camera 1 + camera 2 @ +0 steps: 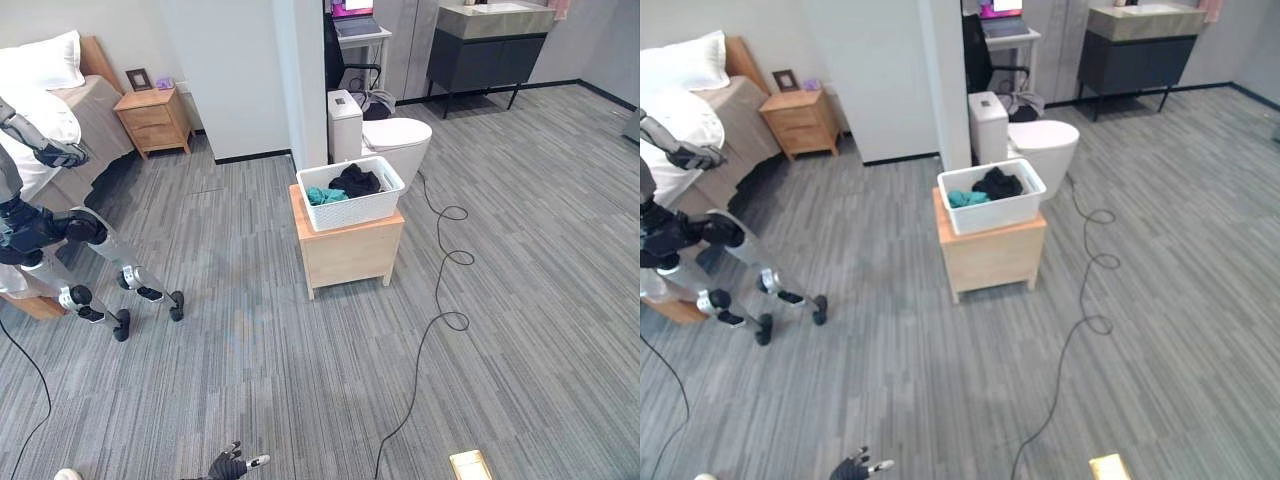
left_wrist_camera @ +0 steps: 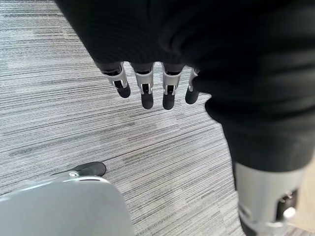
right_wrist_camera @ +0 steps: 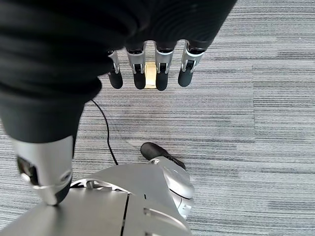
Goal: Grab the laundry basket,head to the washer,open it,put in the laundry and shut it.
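Looking ahead, you have the laundry basket (image 1: 351, 194) on the wooden stand (image 1: 348, 250) well beyond both relaxed, empty hands, left hand (image 2: 147, 83) and right hand (image 3: 152, 69).

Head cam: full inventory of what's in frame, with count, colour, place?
Laundry basket: one, white, on the wooden stand.
Laundry: black and teal clothes, in the basket.
Wooden stand: one, light wood, mid-floor.
Toilet: one, white, behind the stand.
Nightstand: one, wooden, by the bed.
Bed: one, white bedding, far left.
Vanity: one, dark, back right.
Other robot: one, standing at left.
Left hand: fingers straight, over carpet.
Right hand: fingers straight, over carpet.
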{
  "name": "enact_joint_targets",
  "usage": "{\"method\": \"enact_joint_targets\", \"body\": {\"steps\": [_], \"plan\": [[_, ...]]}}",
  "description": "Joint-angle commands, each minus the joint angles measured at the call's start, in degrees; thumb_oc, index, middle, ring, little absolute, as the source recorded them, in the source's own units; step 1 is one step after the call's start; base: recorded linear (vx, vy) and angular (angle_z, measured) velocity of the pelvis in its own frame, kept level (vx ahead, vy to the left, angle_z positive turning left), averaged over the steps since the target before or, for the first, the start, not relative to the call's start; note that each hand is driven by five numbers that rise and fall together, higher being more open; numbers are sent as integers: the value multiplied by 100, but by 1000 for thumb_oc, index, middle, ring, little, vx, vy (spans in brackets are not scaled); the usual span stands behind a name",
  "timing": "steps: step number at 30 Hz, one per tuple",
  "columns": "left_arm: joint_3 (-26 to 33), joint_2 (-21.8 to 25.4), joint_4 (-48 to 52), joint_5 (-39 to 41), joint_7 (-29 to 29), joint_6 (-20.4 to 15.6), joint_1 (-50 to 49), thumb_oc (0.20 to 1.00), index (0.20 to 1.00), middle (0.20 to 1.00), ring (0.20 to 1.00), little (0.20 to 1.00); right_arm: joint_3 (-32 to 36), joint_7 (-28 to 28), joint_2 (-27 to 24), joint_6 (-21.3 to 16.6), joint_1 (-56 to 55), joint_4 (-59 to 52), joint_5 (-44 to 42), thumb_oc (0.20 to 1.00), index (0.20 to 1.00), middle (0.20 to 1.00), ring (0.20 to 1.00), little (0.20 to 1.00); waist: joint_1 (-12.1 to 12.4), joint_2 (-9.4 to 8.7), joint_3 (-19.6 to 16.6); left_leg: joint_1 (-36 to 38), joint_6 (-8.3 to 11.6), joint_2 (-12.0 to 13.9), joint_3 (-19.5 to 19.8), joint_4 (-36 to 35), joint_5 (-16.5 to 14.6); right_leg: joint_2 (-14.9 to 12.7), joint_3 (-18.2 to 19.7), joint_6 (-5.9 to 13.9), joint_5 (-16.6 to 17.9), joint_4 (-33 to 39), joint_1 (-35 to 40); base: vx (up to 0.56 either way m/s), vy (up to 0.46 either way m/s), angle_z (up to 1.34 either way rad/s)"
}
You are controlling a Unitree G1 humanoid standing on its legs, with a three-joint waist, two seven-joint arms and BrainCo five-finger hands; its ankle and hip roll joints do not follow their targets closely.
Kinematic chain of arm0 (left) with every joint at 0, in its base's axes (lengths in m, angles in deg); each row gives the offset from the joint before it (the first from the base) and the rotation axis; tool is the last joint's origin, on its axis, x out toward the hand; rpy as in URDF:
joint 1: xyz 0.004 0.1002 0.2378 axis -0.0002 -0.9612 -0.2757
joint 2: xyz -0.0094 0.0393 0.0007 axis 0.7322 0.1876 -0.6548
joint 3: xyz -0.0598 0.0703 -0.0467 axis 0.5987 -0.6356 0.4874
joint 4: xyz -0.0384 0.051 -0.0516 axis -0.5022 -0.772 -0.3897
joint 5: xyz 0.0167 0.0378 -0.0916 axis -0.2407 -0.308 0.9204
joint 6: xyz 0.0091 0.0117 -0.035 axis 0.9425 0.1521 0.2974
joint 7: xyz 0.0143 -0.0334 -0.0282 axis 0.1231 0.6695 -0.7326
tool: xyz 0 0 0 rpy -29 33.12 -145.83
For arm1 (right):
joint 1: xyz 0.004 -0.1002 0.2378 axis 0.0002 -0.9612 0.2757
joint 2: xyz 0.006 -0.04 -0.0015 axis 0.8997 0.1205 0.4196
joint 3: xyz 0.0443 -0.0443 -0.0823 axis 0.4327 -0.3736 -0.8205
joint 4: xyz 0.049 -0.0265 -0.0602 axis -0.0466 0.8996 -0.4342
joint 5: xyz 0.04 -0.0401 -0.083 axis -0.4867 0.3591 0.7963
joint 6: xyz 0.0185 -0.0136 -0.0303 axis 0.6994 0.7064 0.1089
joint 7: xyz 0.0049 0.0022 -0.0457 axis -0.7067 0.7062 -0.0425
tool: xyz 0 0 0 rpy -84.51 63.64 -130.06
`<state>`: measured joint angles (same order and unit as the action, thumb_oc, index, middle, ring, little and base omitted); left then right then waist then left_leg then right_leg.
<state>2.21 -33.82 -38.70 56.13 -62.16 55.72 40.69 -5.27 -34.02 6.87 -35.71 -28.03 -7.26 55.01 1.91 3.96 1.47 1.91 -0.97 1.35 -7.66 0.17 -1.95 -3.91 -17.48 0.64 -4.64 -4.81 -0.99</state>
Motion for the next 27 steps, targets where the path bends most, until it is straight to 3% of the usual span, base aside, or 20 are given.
{"method": "enact_joint_targets", "body": {"steps": [1, 16, 21, 24, 26, 27], "plan": [[-71, 13, -78, 37, 28, -150, 129, 1000, 1000, 1000, 1000, 1000, -368, -54, 144, 48, 58, 480, 162, 1000, 1000, 1000, 1000, 1000, -98, -365, 16, 102, 468, 324, 380, -517, -30, -712, -87, 809, 294, 981, 720, 0, 0, 0], [2, 23, -118, 145, 28, -124, 115, 1000, 1000, 1000, 1000, 1000, -332, -61, 123, 29, 53, 440, 39, 1000, 1000, 1000, 1000, 1000, -107, -349, 77, 45, 495, 338, 423, -517, -6, -668, -87, 771, 247, 981, 689, 2, -12, 1], [6, 77, -7, 272, 13, -112, 146, 1000, 1000, 1000, 1000, 1000, -253, -50, 86, 29, 85, 425, -147, 1000, 1000, 1000, 1000, 1000, -136, -289, 245, -54, 614, 530, 535, -517, 175, -445, 23, 570, 100, 981, 637, 17, -153, 9], [55, 75, -9, 381, 33, -92, 121, 1000, 1000, 1000, 1000, 1000, -294, -49, 88, -17, 73, 392, -185, 1000, 1000, 1000, 1000, 1000, -138, -324, 428, -256, 746, 773, 614, 249, 51, -193, 94, 259, -129, 820, 766, 59, -276, 26], [86, 94, 62, 455, 49, -82, 61, 1000, 1000, 1000, 1000, 1000, -326, -48, 92, -47, 67, 353, -208, 1000, 1000, 1000, 1000, 1000, -89, -332, 586, -573, 836, 883, 694, 1068, 319, -29, 146, 63, -256, 699, 838, 0, -226, 7], [108, 107, 118, 499, 45, -56, 56, 1000, 1000, 1000, 1000, 1000, -354, -45, 68, -42, 74, 316, -213, 1000, 1000, 1000, 1000, 1000, -33, -356, 753, -965, 814, 845, 901, 1830, 623, 31, 148, -27, -274, 643, 857, -62, -230, 5]]}}
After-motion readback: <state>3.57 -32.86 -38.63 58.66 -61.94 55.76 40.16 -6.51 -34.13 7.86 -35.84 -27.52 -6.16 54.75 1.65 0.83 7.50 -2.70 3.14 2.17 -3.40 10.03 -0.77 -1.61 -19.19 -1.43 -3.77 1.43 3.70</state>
